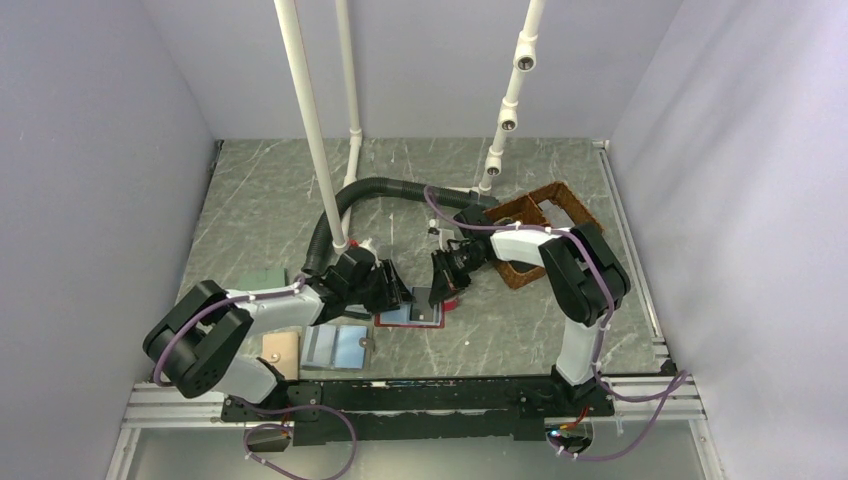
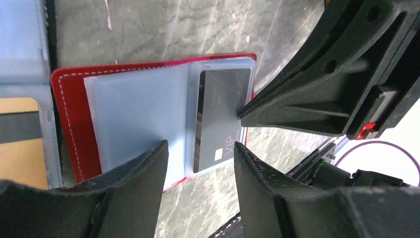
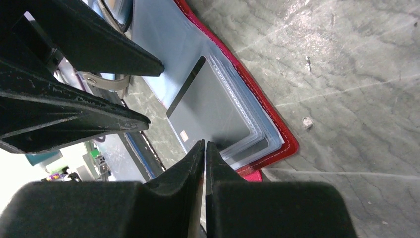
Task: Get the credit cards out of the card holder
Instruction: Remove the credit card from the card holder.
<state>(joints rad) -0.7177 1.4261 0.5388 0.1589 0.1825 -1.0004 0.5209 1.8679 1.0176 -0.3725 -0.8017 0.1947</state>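
1. The red card holder lies open and flat on the table. It is in the middle, just on the near side of both grippers.
2. One dark card sits in a clear pocket on the holder's right page. Its long side runs the same way as the holder's fold.
3. The right gripper has its two fingers pressed together into a point. The point sits at the card's outer long edge, the one away from the fold. I cannot tell if the thin card is caught between the fingers or only touched.
4. The left gripper has its fingers about half open and holds nothing. It hangs over the holder, with one finger above the blue page and one by the card's end. I cannot tell if it presses down.
5. The card lies just left of the right gripper's point, so the right arm is the closer one. I think the card must slide out to the right, away from the fold. The left gripper could keep the holder from sliding along with it.
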